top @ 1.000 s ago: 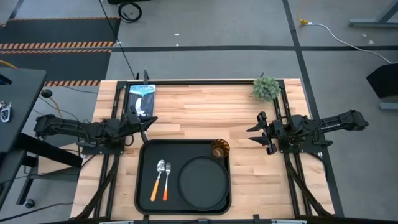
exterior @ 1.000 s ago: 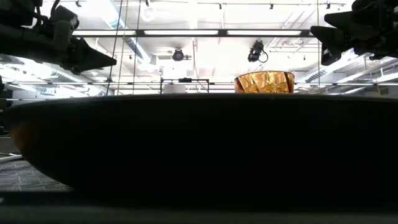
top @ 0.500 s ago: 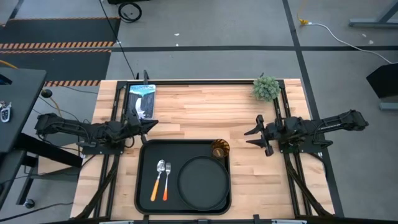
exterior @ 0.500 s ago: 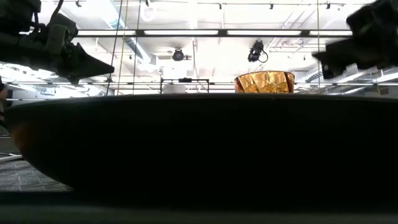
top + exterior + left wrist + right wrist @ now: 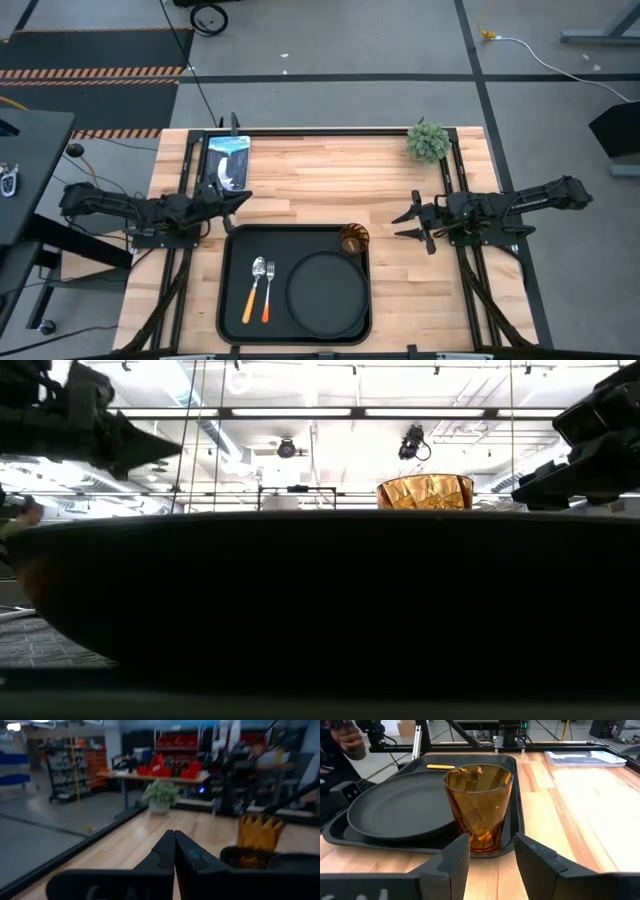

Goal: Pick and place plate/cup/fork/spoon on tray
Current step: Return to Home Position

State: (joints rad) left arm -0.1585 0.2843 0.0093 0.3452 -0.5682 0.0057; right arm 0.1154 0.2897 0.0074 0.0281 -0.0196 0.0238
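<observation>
The large black rectangular tray [image 5: 232, 270] with rounded corners lies at the near middle of the light wooden table [image 5: 330, 175], and all 4 small things rest on it. The small translucent amber-orange cup [image 5: 354, 239] stands upright in the tray's far right corner. The round matte black plate [image 5: 325, 295] lies just beside the cup and fills the right half of the tray. Left of the plate, the spoon [image 5: 254, 288] with silver bowl and yellowish-orange handle and the fork [image 5: 269, 290] with silver head and reddish-orange handle lie side by side, near each other, with their heads pointing to the far side.

The right tool [image 5: 412, 222] is over the bare table, just right of the tray, and points towards the cup. Its 2 dark fingers [image 5: 454, 861] are spread apart and hold nothing; in the right wrist view the cup [image 5: 478, 805] stands in front of the gap between them, not touched. The right arm lies stretched low, from the table's right edge inwards.

The left tool [image 5: 236, 197] is beyond the tray's far left corner, and its fingers [image 5: 162, 854] are pressed together with nothing between them.

The far half of the table is mostly bare wood. A small green potted plant [image 5: 428, 142] stands at the far right corner and a printed booklet [image 5: 226, 160] lies at the far left.
</observation>
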